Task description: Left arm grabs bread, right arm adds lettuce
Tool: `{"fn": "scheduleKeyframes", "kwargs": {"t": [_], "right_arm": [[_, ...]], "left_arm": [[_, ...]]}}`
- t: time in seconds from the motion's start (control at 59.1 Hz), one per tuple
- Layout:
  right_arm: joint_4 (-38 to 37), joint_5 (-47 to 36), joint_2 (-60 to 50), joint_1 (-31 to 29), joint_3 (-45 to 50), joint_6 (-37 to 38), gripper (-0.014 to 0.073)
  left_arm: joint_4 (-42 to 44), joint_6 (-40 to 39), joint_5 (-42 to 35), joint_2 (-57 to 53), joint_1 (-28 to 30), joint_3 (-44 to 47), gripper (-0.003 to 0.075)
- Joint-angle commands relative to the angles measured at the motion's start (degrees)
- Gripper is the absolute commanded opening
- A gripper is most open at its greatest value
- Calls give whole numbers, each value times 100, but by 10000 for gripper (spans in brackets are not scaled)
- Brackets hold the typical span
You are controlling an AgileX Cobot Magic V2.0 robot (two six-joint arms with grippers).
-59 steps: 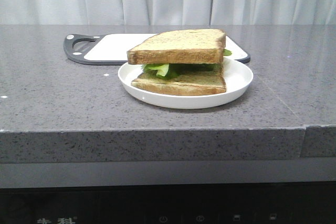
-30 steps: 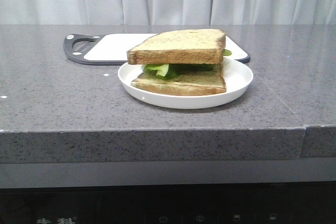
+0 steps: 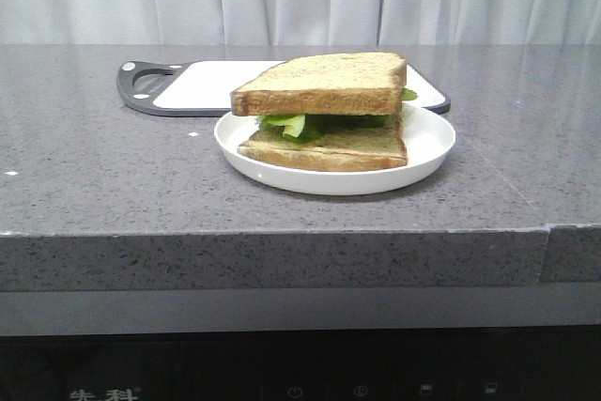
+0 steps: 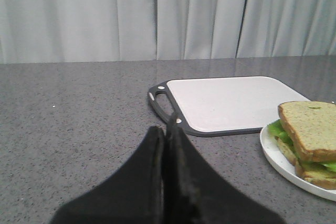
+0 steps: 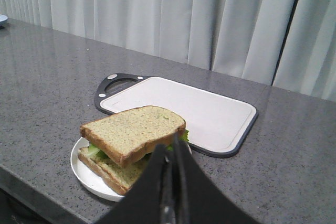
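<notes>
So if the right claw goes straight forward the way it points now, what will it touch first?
Most likely the top bread slice of the sandwich: the shut right claw points at its near edge over the white plate, though the gap is hard to judge.

Thick tan speckled bread (image 3: 321,84) with darker crust lay tilted atop the lettuce (image 3: 299,124), ruffled bright-green leaves (only their edges showed) pressed between it and a lower slice (image 3: 329,147), stacked askew

Soft, even, diffuse light; faint shadows; close hands slightly blurred.
</notes>
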Motion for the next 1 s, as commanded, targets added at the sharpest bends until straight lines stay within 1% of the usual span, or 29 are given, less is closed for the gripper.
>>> {"fn": "scheduleKeyframes", "kwargs": {"t": [0.0, 0.118, 0.22, 0.321, 0.44, 0.592, 0.643, 0.981], "right_arm": [[67, -396, 35, -32, -157, 5, -61], [67, -396, 35, -32, -157, 5, -61], [67, -396, 35, -32, -157, 5, -61], [67, -396, 35, -32, -157, 5, -61], [67, -379, 35, -32, -157, 5, -61], [67, -386, 35, -32, -157, 5, -61], [67, -386, 35, -32, -157, 5, -61], [67, -392, 35, -32, -157, 5, -61]], "left_arm": [[368, -425, -498, 18, 118, -67, -20], [368, -424, -498, -324, 476, 298, -20], [389, -424, -498, -826, 740, 739, -20], [389, -424, -498, -1220, 783, 1132, -20], [389, -424, -699, -1204, 793, 1620, -20], [376, -424, -1337, -1204, 793, 2229, -20], [376, -424, -1018, -1204, 793, 2210, -20], [376, -424, -1013, -1204, 793, 2223, -20]]}}
